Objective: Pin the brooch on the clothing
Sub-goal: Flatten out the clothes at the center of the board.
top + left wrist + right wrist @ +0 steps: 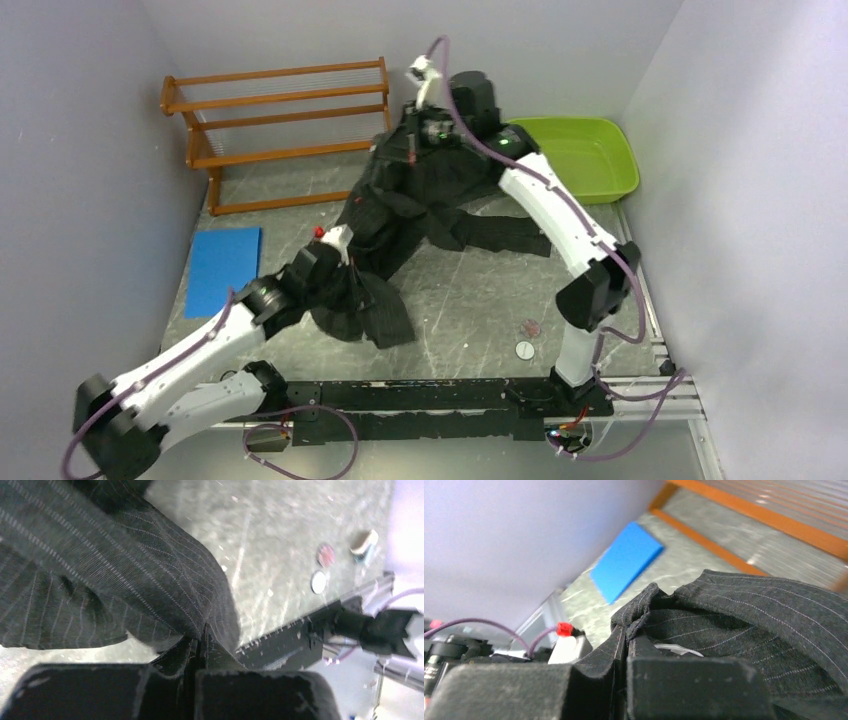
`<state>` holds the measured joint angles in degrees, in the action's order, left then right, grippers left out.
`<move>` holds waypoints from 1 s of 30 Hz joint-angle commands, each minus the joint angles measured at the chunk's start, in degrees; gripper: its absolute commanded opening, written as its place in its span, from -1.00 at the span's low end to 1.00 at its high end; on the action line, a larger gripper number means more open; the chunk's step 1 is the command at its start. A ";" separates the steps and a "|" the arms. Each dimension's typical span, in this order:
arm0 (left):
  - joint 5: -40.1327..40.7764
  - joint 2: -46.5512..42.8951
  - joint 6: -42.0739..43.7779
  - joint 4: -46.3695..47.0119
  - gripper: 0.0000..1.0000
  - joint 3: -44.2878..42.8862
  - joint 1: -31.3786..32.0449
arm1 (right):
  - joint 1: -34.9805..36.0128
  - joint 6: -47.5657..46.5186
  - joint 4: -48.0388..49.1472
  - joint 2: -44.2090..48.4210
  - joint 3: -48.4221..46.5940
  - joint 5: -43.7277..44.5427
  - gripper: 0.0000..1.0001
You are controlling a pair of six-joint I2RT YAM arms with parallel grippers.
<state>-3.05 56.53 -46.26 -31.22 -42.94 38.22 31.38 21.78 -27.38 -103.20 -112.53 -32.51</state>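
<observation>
We find the clothing [420, 210] bunched mid-table [470, 300]. Its long axis runs diagonally from the collar end at the far side to the near left. The right gripper [626, 635] holds the collar end raised, jaws clamped on the fabric. The left gripper [200, 640] is likewise clamped on a fold. 1 sleeve trails flat to the right. The cloth is a soft black weave with thin pale pinstripes, and a white label [676, 650] shows inside the collar. The table is grey, mottled and scratched.
</observation>
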 commanded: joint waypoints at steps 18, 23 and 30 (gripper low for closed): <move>19.93 -16.24 1.06 -5.66 0.90 1.25 13.34 | -2.04 -6.61 4.97 11.41 31.95 9.56 0.70; 24.64 -9.54 1.05 -8.78 0.91 -3.78 12.57 | -1.85 -8.89 1.64 10.53 41.53 22.58 0.64; 8.85 2.89 5.61 -5.71 0.90 -8.32 -2.41 | 0.88 -9.16 4.27 5.19 47.58 37.79 0.50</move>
<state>15.20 54.61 -43.13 -39.11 -48.66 43.66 30.70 13.89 -26.24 -95.24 -65.49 -6.81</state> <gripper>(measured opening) 0.951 0.790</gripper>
